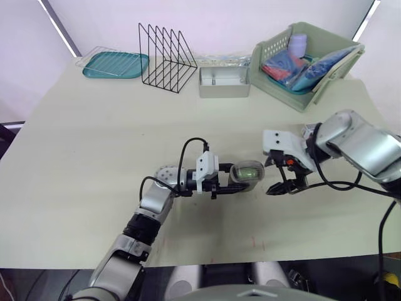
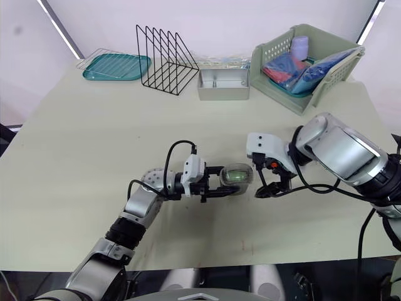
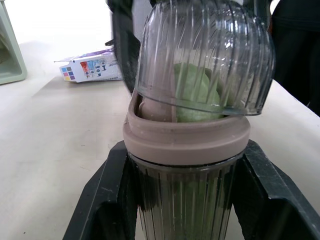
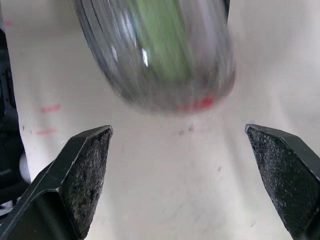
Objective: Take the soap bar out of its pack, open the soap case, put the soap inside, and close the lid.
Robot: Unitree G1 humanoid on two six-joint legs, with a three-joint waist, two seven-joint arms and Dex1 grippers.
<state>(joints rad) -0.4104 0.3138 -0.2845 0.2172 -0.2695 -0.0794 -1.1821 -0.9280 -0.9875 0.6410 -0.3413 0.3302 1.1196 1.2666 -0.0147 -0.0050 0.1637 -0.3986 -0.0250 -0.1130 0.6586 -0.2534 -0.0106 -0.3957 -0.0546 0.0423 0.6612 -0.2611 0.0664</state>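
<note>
While the left claw point(image 3: 185, 150) clamps the ribbed soap case point(image 1: 247, 174), green soap point(image 3: 197, 92) lies inside.
Clear fluted lid point(image 3: 205, 55) sits ajar; right claw point(image 4: 177, 132) gapes apart.

Bright, even light fr. above. Table point(image 1: 94, 163) pale, w/ only soft, faint shadow under soap case point(image 1: 247, 174). Back wall point(image 1: 219, 14) washed out white. Small glints on case lid.

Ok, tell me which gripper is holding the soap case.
The left gripper: it is clamped on the soap case, while the right gripper is open close by and holds nothing.
</note>
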